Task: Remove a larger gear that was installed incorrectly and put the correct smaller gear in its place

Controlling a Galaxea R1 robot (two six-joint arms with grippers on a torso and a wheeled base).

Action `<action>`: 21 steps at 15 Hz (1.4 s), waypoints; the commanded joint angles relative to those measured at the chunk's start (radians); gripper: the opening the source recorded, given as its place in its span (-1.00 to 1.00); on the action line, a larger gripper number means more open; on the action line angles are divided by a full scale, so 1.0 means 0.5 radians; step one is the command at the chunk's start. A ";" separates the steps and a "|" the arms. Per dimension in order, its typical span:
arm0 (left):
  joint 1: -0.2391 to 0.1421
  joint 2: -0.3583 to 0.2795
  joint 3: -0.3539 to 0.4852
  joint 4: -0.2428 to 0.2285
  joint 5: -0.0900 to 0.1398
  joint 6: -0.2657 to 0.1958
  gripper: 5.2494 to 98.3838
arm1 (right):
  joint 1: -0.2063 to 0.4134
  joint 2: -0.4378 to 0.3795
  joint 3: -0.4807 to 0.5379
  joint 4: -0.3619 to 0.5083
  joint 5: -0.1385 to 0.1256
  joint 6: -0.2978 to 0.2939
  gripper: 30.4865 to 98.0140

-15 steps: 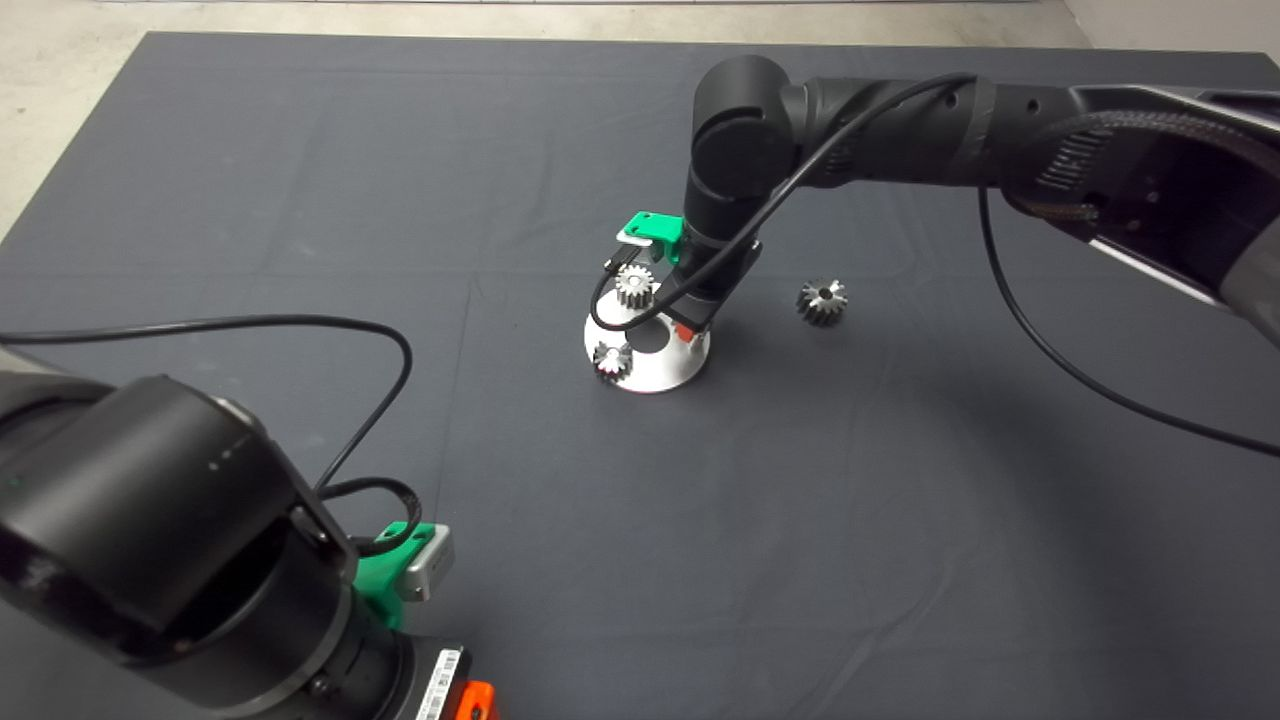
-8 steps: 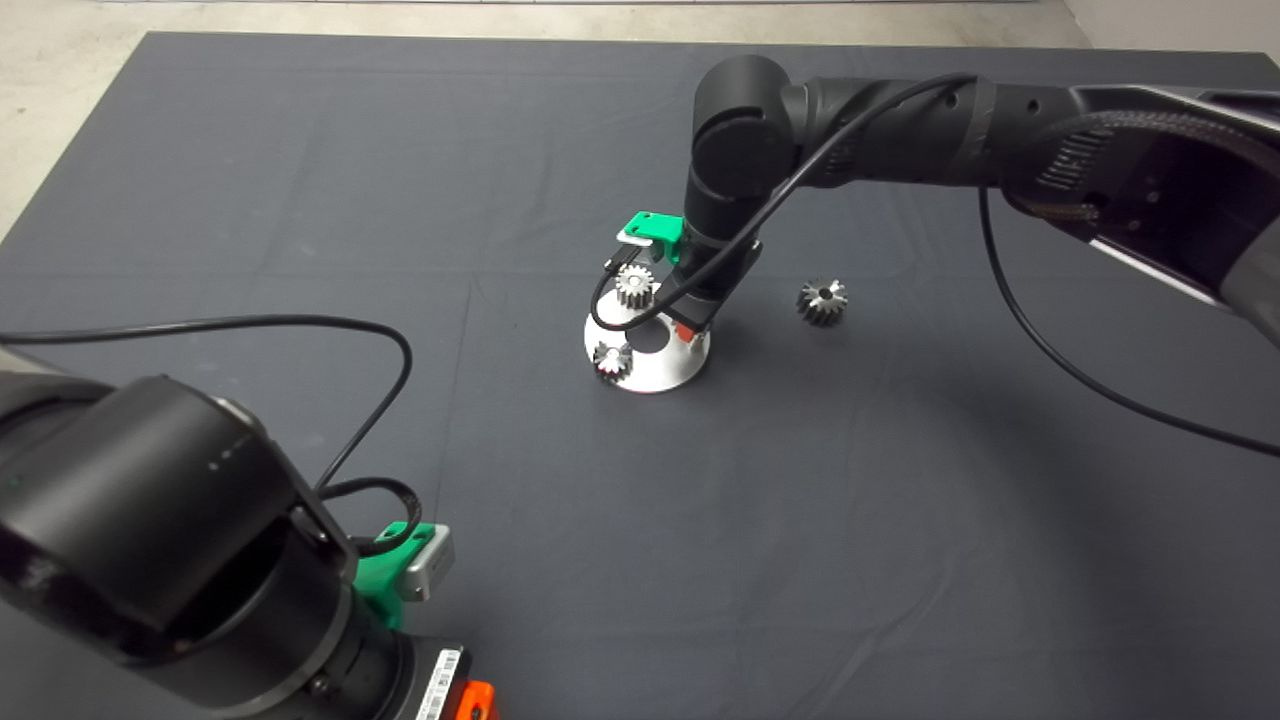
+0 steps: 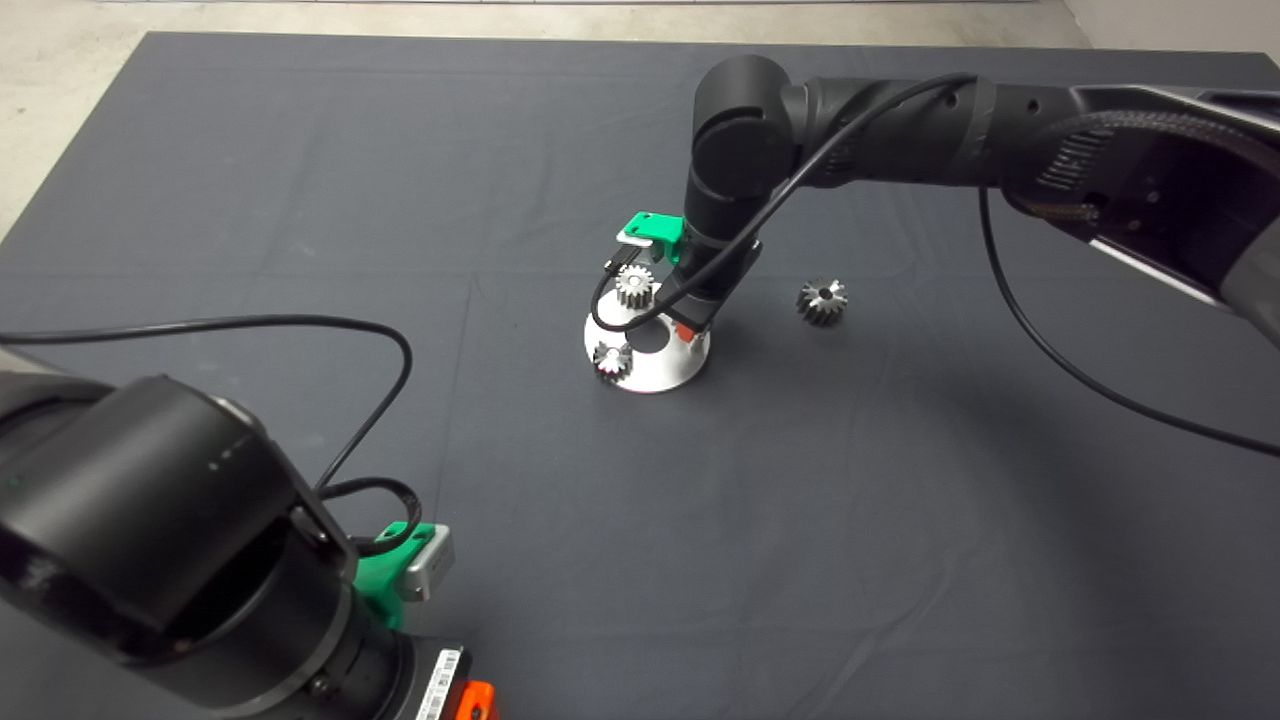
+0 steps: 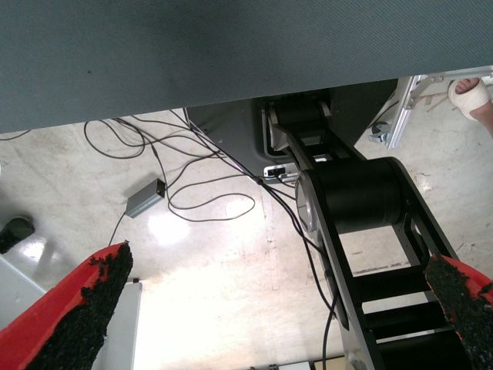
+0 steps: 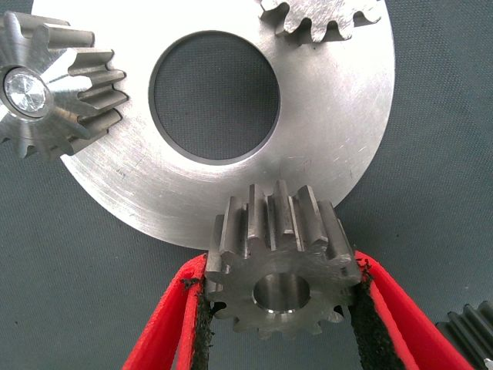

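Comparing with the head view from 0.5 s and 1.0 s ago, I see no shift: my right arm holds the same pose over the round steel plate (image 3: 648, 352), and the larger gear (image 3: 822, 301) lies on the dark mat (image 3: 300, 200) in the same spot, well apart from the plate on its right.

My right gripper (image 5: 281, 304) is clamped on the smaller gear (image 5: 281, 268), its 2 red fingers (image 5: 173, 324) pressing rough black pads against the teeth on either side. That gear sits at the plate's edge, partly over it; I cannot tell whether it touches the metal. It is dull grey steel with short straight teeth and a smooth round bore.

The plate is a flat brushed disc with fine scratches and a large round centre hole showing mat through it. 2 other gears sit on it: 1 (image 5: 50, 96) with a polished pin end in its hub, 1 (image 5: 320, 19) cut off by the picture's edge.

My left gripper (image 4: 269, 308) waits at the lower left, fingers spread wide, over floor with loose cables (image 4: 192, 193).
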 commanded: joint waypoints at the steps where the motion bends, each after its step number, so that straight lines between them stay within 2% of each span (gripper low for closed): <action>1: -0.019 -0.001 0.027 -0.037 -0.005 -0.006 1.00 | 0.068 -0.004 0.024 -0.056 -0.263 -0.011 -0.73; 21: -0.019 -0.001 0.027 -0.037 -0.005 -0.006 1.00 | 0.010 -0.017 0.024 -0.054 -0.263 -0.035 -0.73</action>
